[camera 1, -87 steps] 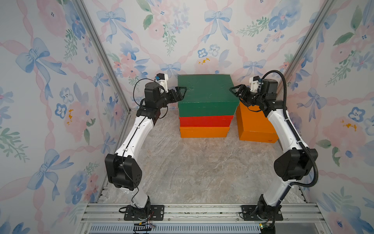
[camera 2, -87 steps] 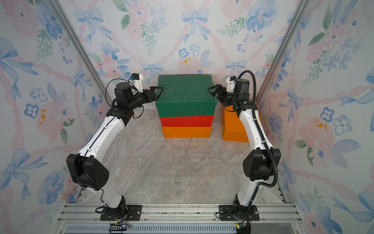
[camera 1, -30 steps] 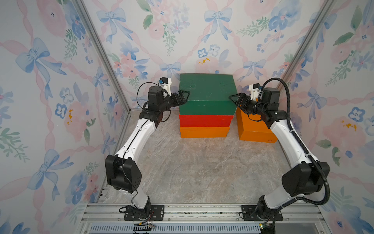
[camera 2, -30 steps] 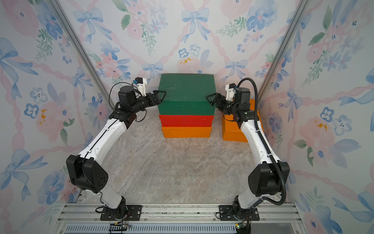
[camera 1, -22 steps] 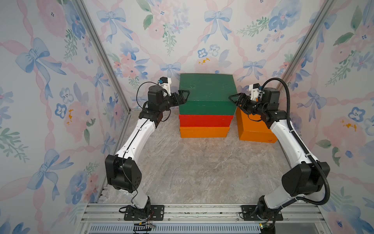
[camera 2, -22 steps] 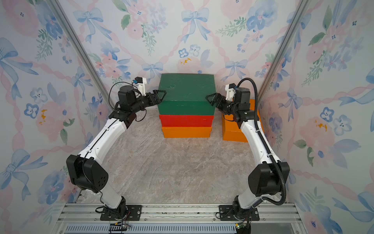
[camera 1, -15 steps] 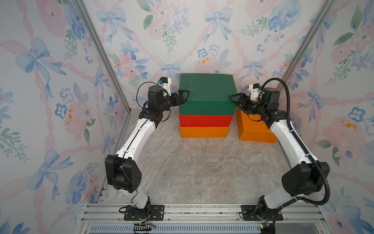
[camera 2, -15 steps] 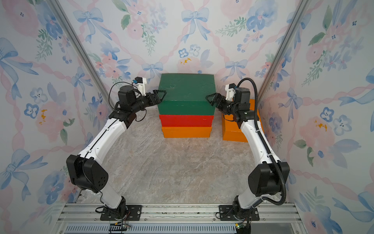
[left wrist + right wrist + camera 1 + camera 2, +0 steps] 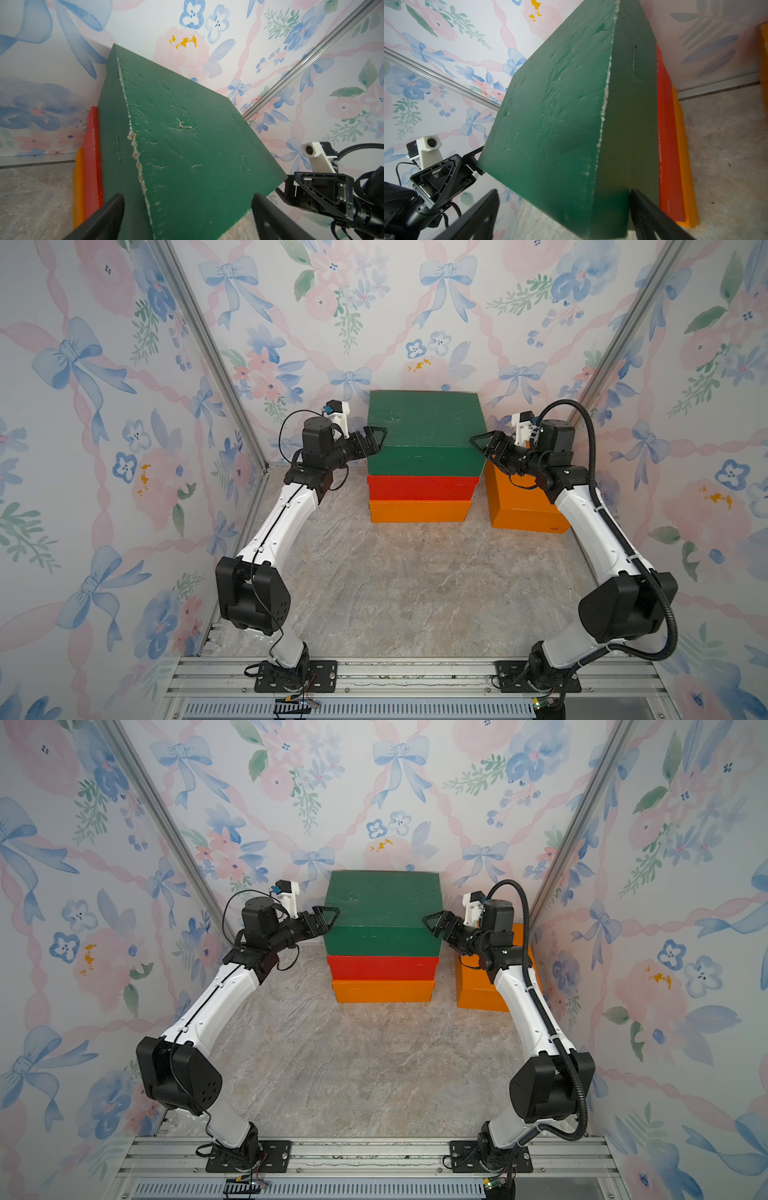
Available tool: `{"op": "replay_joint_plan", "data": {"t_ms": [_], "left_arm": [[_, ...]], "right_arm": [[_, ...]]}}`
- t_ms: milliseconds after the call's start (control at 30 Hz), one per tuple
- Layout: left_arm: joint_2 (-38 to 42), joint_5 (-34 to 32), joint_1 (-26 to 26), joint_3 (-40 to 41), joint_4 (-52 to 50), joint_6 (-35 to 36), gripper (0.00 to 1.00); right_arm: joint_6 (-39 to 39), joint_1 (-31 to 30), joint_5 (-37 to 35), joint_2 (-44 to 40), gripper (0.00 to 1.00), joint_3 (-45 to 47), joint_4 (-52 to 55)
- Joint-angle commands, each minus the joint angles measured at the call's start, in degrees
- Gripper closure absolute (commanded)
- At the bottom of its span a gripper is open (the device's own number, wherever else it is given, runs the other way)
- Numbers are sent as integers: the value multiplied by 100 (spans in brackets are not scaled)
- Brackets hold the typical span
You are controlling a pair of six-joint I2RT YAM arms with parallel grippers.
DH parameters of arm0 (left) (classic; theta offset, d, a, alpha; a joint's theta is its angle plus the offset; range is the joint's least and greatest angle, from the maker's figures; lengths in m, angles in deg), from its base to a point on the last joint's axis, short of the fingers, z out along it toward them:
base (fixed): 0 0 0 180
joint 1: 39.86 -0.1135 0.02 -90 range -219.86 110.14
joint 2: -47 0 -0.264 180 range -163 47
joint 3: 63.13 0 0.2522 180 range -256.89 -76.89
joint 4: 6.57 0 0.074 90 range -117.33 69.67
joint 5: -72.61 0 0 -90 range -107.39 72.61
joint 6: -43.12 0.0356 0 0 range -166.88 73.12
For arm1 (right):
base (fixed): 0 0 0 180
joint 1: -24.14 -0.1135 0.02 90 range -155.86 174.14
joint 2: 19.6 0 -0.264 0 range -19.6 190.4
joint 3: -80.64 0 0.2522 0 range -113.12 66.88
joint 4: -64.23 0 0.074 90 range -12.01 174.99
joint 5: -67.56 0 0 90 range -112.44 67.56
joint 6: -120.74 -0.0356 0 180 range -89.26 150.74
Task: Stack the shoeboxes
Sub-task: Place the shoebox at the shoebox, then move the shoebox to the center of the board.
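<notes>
Shoeboxes: green box [image 9: 424, 435] tops red box [image 9: 419, 487], orange box [image 9: 417, 511]; spare orange box [image 9: 515, 502] at stack's 3 o'clock; left pincer [image 9: 373, 440], right pincer [image 9: 484, 444] wide, empty — bumping green could skew stack.

The green shoebox [image 9: 424, 423] is dark, with pale chipped edges. The red shoebox [image 9: 419, 487], the low orange shoebox [image 9: 417, 512] and the side orange shoebox [image 9: 519, 506] are plain. The walls [image 9: 124, 364] show blue bows and pink flowers. The table [image 9: 415, 593] is streaky grey-brown.
</notes>
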Motion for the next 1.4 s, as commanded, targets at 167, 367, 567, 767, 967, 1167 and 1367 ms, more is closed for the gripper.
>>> {"op": "replay_joint_plan", "data": {"t_ms": [167, 367, 567, 767, 967, 1167, 1367], "left_arm": [[187, -61, -160, 51, 58, 35, 2], [344, -86, -343, 173, 57, 51, 2], [734, -470, -350, 735, 57, 272, 2], [1516, -1342, -361, 1719, 293, 539, 2], [2153, -1498, -352, 2948, 895, 356, 2], [2814, -1563, -326, 4304, 1871, -67, 2], [3162, -1727, -114, 5050, 2220, -156, 2]], "right_arm": [[229, 281, -116, 132, 3, -187, 208], [317, 487, -244, -52, 3, -89, 298], [519, 694, -681, -274, 3, 127, 552], [728, 1043, -1275, -407, 3, 403, 1020], [797, 1465, -1445, -311, 3, 888, 1140], [863, 1974, -1468, 85, 3, 939, 1337], [1009, 2136, -1652, 677, 3, 795, 1575]]}}
